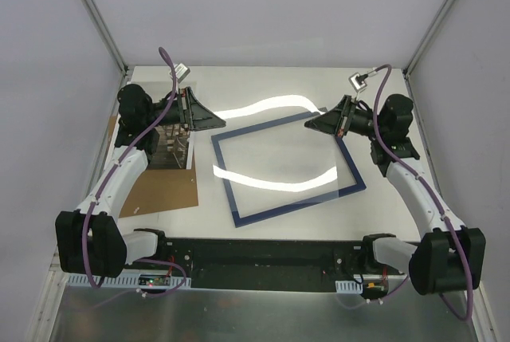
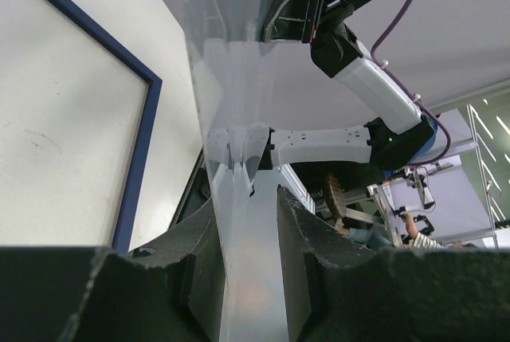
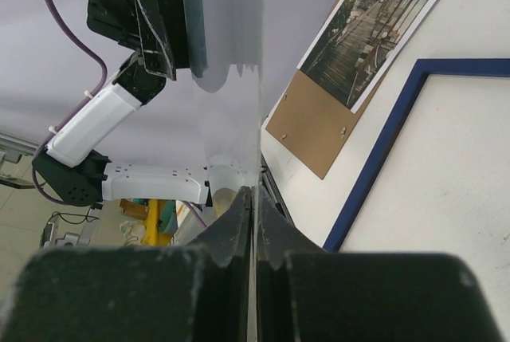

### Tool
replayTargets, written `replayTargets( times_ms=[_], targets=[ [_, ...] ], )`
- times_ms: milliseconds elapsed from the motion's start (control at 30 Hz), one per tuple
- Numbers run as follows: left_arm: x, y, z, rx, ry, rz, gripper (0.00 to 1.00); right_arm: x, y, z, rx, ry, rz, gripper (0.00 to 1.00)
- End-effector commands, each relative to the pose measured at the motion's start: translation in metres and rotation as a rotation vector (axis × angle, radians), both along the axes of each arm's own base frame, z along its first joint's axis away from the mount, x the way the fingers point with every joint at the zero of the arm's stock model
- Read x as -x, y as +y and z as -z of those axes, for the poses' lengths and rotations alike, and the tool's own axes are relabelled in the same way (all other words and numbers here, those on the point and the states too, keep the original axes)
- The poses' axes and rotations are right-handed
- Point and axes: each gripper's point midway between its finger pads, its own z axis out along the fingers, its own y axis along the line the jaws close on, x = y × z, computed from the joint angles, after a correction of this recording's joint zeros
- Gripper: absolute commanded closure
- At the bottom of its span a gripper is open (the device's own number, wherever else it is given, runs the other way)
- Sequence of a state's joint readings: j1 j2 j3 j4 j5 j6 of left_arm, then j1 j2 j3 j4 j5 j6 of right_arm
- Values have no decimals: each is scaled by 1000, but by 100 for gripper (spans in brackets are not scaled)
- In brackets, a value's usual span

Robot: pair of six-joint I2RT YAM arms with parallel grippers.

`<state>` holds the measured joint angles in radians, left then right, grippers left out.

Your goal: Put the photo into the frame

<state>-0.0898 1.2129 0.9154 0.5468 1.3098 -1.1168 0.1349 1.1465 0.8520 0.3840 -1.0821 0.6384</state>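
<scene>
Top external view: brown backing board (image 1: 163, 190) sits left on the worktop (image 1: 279, 79) under the left arm, photo (image 3: 374, 31) of a boardwalk on top; clear sheet (image 1: 263, 107) spans above the navy frame (image 1: 301, 206), flat at centre; left jaws part open around the sheet, right jaws pinched tight on it

On my feed the white table (image 1: 263, 79) has the blue frame (image 1: 299, 206) lying flat around the middle. Over on the left sits a brown board (image 1: 163, 190), with the photo (image 1: 169, 155) lying partly over its far end.
</scene>
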Motion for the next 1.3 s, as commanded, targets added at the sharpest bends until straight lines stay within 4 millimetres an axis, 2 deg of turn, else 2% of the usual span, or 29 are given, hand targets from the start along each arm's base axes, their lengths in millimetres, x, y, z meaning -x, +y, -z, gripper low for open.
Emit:
replayTargets(
  times_ms=[0, 300, 700, 967, 1267],
  targets=[
    [11, 2, -7, -3, -85, 37, 73, -6, 1, -26, -27, -46, -11, 99],
    [4, 2, 0, -8, -81, 1, 77, -12, 3, -24, -50, -16, -2, 99],
    [-3, 2, 1, -8, -85, -27, 78, -14, 16, -20, -89, 20, -13, 99],
    [-4, 2, 2, -8, -81, -30, 79, -17, 16, -18, -94, 26, 8, 99],
    [-6, 2, 4, -8, -68, -36, 86, -16, 16, -13, -94, 29, 10, 99]
  ],
)
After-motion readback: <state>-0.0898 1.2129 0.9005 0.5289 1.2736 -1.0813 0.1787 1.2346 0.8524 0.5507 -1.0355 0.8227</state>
